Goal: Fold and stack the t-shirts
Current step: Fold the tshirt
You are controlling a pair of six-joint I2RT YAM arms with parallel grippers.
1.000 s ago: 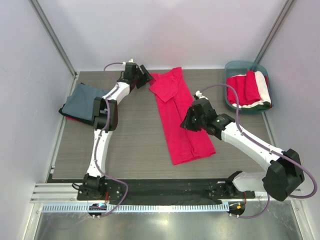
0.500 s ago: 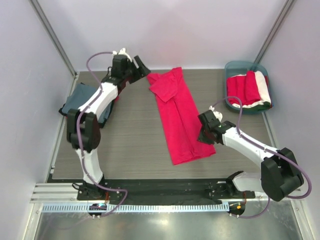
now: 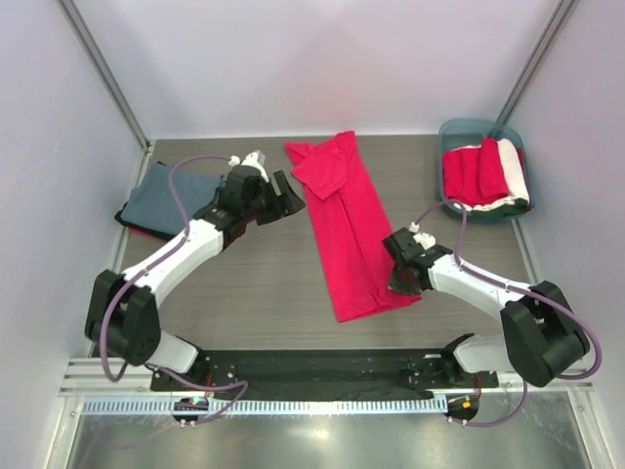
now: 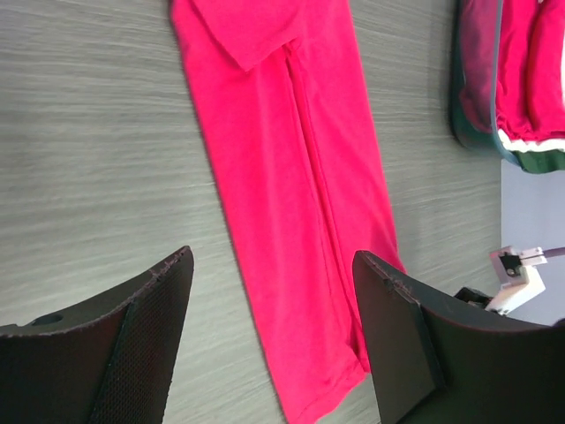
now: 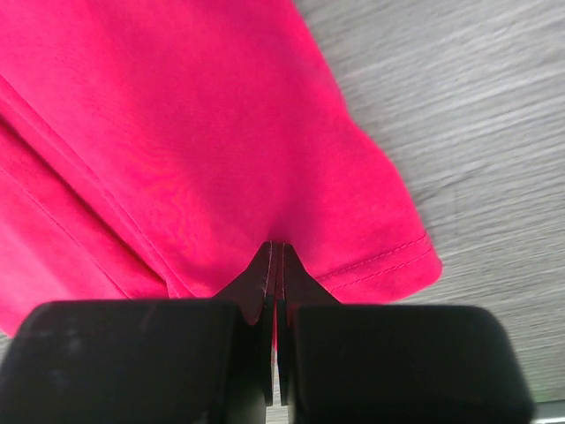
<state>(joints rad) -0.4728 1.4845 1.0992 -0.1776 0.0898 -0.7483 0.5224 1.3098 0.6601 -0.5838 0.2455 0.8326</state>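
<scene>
A bright crimson-red t-shirt [image 3: 347, 225] lies folded into a long strip down the middle of the table. It also shows in the left wrist view [image 4: 291, 177] and the right wrist view [image 5: 221, 132]. My right gripper [image 3: 400, 277] is at the strip's near right corner, and its jaws [image 5: 276, 252] are shut with a sliver of red cloth between them. My left gripper [image 3: 286, 192] hovers open and empty over the strip's left edge [image 4: 272, 256]. A folded slate blue-grey t-shirt [image 3: 161, 200] lies at the far left, with a bit of red under it.
A teal plastic tub [image 3: 459, 132] at the far right holds folded red and white shirts [image 3: 483, 174]; it shows in the left wrist view [image 4: 481, 132] too. Bare grey table lies between the blue-grey shirt and the red strip. Frame posts stand at the back corners.
My left arm swung back from the shirt's far collar end to beside its left edge. My right gripper slid down the strip to its near right corner.
</scene>
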